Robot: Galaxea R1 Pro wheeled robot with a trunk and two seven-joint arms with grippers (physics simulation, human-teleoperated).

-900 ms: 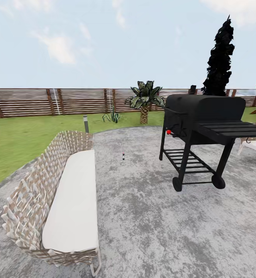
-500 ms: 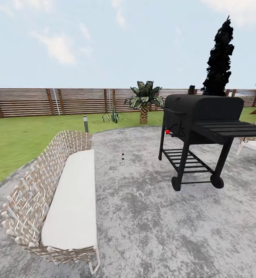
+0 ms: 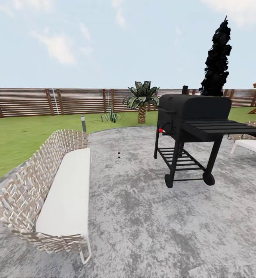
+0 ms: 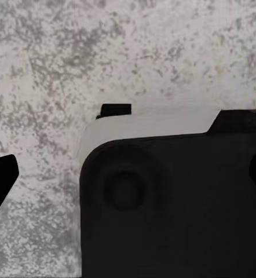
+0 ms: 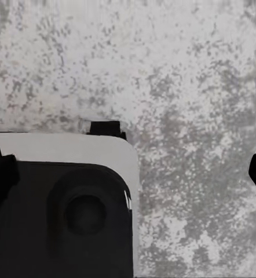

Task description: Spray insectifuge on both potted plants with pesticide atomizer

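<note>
The pesticide atomizer (image 3: pixel 119 155) stands upright on the grey paved patio (image 3: pixel 151 224), a tiny dark bottle far ahead, between the bench and the grill. One potted plant (image 3: pixel 111 116), a low rosette of pointed leaves, sits on the lawn near the fence. In the left wrist view my left gripper (image 4: pixel 128 176) hangs open over the paving, above the robot's dark base. In the right wrist view my right gripper (image 5: pixel 128 174) is open too, with nothing between its fingers.
A woven bench (image 3: pixel 31 185) with a white cushion runs along the patio's left. A black wheeled grill (image 3: pixel 189 123) stands at the right, with a white seat (image 3: pixel 253 144) beyond it. A palm (image 3: pixel 141 101), a short post (image 3: pixel 83 123) and the slatted fence (image 3: pixel 27 101) lie farther off.
The whole head view has shifted: bench, atomizer and grill all sit further left and slightly higher in the picture, so the camera has moved. Nothing on the patio has moved.
</note>
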